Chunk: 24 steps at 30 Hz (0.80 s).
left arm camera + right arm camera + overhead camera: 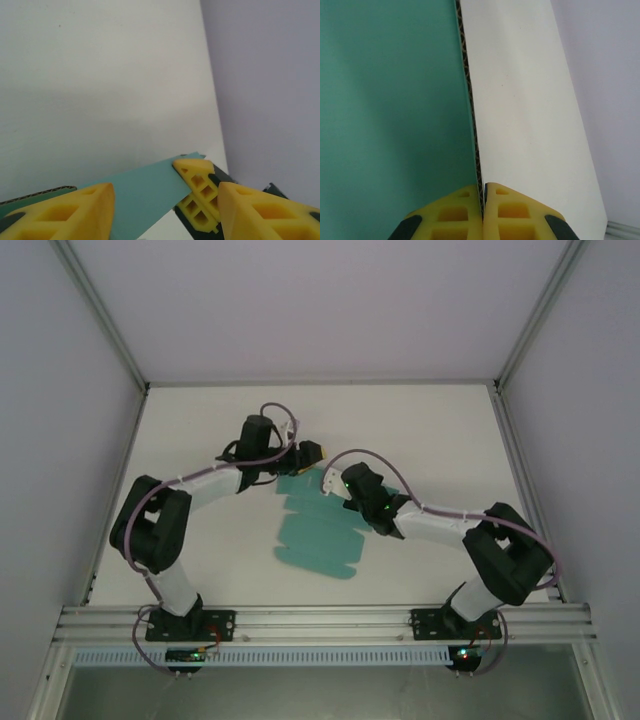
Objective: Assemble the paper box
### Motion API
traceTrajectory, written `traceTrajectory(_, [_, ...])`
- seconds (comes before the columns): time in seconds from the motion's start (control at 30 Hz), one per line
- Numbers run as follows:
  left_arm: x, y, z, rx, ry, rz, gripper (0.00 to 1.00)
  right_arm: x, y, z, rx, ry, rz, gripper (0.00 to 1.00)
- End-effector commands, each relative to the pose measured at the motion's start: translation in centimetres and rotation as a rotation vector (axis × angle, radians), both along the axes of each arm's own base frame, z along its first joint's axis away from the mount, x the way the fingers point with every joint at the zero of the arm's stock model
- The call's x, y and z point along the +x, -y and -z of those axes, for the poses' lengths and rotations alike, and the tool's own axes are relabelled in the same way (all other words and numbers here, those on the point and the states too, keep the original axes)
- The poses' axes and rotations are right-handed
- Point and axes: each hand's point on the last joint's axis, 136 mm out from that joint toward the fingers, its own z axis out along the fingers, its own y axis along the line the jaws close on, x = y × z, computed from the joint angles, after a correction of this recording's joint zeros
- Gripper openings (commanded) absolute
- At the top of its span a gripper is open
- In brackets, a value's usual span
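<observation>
The paper box [320, 535] is a flat teal die-cut blank of corrugated card. It lies near the middle of the white worktop [430, 440], its long axis running from 6 to 12 o'clock in the top view. Both arms reach in to its far end.

The right tool [333, 480] sits at the blank's 1 o'clock corner. In the right wrist view, this tool [483, 192] has its yellow fingers [520, 215] pressed together on the card's edge, and the fluted core shows as a dark line running up from between them. The teal face [390, 110] fills the 9 o'clock side, with bare worktop at 3 o'clock.

The left tool [312, 452] is at the blank's 12 o'clock end. Seen from the left wrist, this tool [165, 192] is apart, with one yellow finger [75, 212] at 7 o'clock and the other at 5 o'clock. A teal strip of the blank [140, 192] passes between them. The right tool's fingertip [197, 192] grips the strip's corner just inside the 5 o'clock finger.
</observation>
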Motion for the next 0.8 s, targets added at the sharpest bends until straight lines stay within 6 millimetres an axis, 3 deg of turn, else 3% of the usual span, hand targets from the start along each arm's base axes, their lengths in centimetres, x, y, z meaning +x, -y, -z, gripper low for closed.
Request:
traceTrajectory(0.0, [0.3,2.4,-3.0,-0.18,0.035,0.016,0.61,0.4,-2.5,-5.7,0.262,0.102,-0.017,0.0])
traceTrajectory(0.13, [0.9,3.1,-3.7,-0.204,0.046,0.03,0.64,-0.2,-2.1,-6.1,0.332,0.071,-0.014,0.0])
traceTrajectory(0.3, [0.3,3.9,-6.9,-0.336,0.099,0.097,0.72,-0.8,-1.4,-6.1,0.37,0.058,-0.009,0.0])
traceTrajectory(0.4, [0.4,3.5,-6.5,-0.288,0.094,0.083,0.77,-0.9,-0.6,-6.4,0.374,0.06,0.008,0.0])
traceTrajectory(0.5, [0.3,2.5,-5.4,-0.197,0.095,0.045,0.82,-1.2,0.0,-6.2,0.365,0.04,0.014,0.0])
traceTrajectory(0.63, [0.2,0.0,-5.9,-0.099,0.148,-0.014,1.0,-1.1,1.1,-5.7,0.35,0.031,0.046,0.0])
traceTrajectory(0.77, [0.3,-4.0,-5.0,0.052,0.157,-0.115,1.0,-1.2,1.6,-5.6,0.354,0.018,0.055,0.0])
